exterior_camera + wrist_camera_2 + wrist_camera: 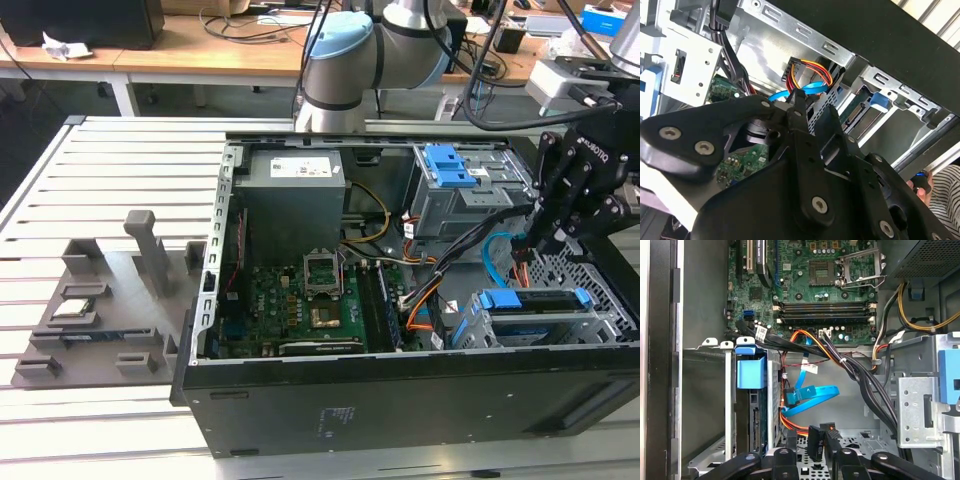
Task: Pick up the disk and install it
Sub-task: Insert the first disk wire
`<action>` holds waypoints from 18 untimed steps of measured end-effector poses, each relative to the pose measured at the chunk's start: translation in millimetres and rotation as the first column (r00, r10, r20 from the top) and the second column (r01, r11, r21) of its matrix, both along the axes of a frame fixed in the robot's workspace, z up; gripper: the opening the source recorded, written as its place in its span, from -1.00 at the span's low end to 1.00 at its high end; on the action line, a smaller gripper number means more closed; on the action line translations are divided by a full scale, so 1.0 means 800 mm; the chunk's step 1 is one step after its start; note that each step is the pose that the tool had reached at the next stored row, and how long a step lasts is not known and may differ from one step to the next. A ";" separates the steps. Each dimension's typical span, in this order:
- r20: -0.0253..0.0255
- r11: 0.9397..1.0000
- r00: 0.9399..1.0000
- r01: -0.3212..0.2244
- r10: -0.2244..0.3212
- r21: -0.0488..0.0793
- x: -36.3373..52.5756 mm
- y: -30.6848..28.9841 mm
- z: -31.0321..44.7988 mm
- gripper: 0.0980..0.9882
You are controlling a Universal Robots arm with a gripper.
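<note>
One open computer case (330, 410) lies on its side on the slatted metal surface (110, 180), and one robot arm reaches over its far end at the exterior view's right. The hand (527, 246) hangs inside the case just above the lower drive cage (545, 320); its fingers stand apart with nothing between them. The disk (530, 299) sits in that cage on its blue carrier, its connector edge and blue tab also seen in the first wrist view (753, 415). A second cage with two blue tabs (450, 165) stands further back. One motherboard (300, 310) covers the case floor, with one open processor socket (324, 270). A blue flat cable (807, 397) curls beside the disk. One small silver chip (74, 307) rests on the grey fixture (100, 320) at the exterior view's left.
</note>
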State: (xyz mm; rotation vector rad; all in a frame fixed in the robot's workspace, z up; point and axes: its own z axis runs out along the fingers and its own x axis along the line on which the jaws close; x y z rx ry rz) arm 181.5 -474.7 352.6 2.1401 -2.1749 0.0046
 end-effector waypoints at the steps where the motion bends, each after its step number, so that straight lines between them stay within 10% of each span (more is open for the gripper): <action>1: 0.000 1.000 1.000 0.000 0.000 0.000 0.000 0.0000 -0.0001 -0.59; 11: 0.000 1.000 1.000 0.000 0.000 -0.001 0.000 -0.0003 -0.0006 -0.81; 18: 0.000 1.000 1.000 0.000 0.000 -0.001 0.000 -0.0232 -0.0005 -0.81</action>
